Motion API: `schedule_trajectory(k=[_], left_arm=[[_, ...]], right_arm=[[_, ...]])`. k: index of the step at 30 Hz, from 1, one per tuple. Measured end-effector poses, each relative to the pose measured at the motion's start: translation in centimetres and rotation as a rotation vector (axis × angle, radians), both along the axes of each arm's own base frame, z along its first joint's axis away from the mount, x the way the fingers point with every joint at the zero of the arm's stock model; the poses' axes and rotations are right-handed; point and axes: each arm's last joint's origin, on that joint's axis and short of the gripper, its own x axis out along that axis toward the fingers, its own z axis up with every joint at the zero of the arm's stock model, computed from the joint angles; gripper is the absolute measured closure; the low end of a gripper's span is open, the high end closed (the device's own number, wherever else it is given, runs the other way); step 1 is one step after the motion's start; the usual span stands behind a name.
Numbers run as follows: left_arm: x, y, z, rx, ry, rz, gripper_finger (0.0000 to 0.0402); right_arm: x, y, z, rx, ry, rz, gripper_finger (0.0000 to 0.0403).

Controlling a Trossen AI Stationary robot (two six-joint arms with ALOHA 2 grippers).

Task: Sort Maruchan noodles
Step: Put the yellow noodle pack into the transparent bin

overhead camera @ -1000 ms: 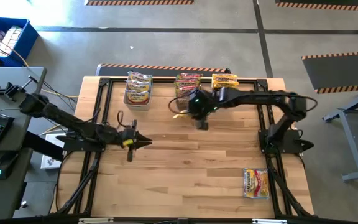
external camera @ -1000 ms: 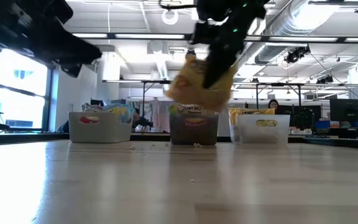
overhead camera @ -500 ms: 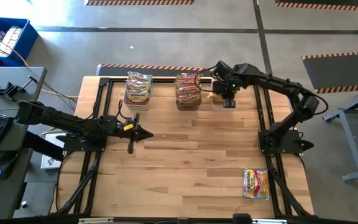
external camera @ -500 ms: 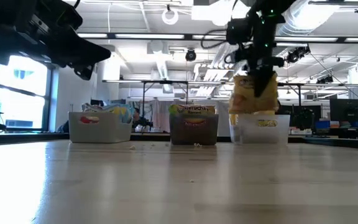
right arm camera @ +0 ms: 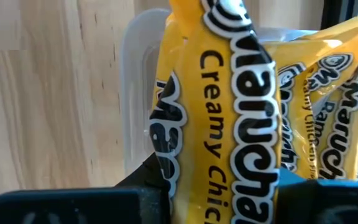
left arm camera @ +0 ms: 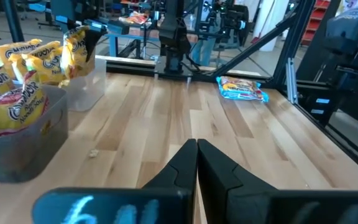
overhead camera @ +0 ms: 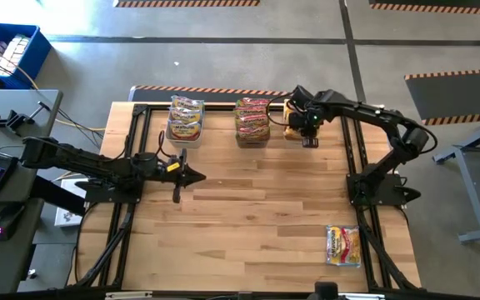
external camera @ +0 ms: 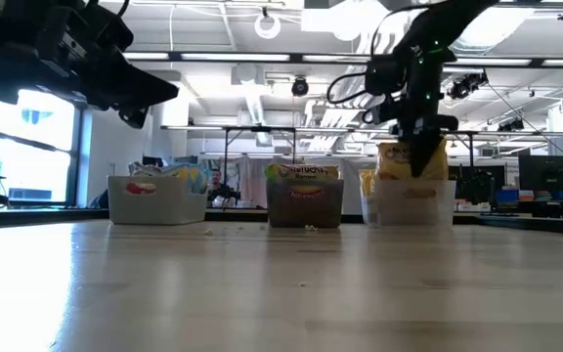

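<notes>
right fingers (right arm camera: 166, 186): pinching yellow packet (right arm camera: 229, 106), carried across from over middle tub (overhead camera: 252, 122) to right tub (overhead camera: 292, 125), now lowered in among matching packets | left gripper (overhead camera: 192, 176): newly pressed shut, empty, over left table (overhead camera: 257, 217) | release pending | loose packet (overhead camera: 342, 245) near right front edge unsorted

Count: three tubs (overhead camera: 184, 132) (overhead camera: 252, 133) (external camera: 416, 203) at the far edge; one loose packet (overhead camera: 342, 245) on the surface; two arms.
</notes>
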Motion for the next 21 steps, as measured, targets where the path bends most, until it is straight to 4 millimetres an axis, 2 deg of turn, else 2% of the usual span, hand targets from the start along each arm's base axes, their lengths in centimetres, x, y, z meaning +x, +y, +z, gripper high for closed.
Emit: schedule_trajectory(k=[5, 15, 21], left_arm=[[0.0, 0.0, 0.0, -0.004, 0.003, 0.0, 0.0399], [0.0, 0.0, 0.0, -0.007, 0.003, 0.0, 0.0399], [0.0, 0.0, 0.0, -0.007, 0.003, 0.0, 0.0399]], right_arm=[[-0.1, 0.0, -0.6, 0.002, -0.007, -0.001, 0.0312], [-0.4, 0.3, -2.7, -0.009, -0.002, -0.022, 0.0267], [-0.2, 0.0, -2.0, -0.026, -0.02, -0.078, 0.0241]])
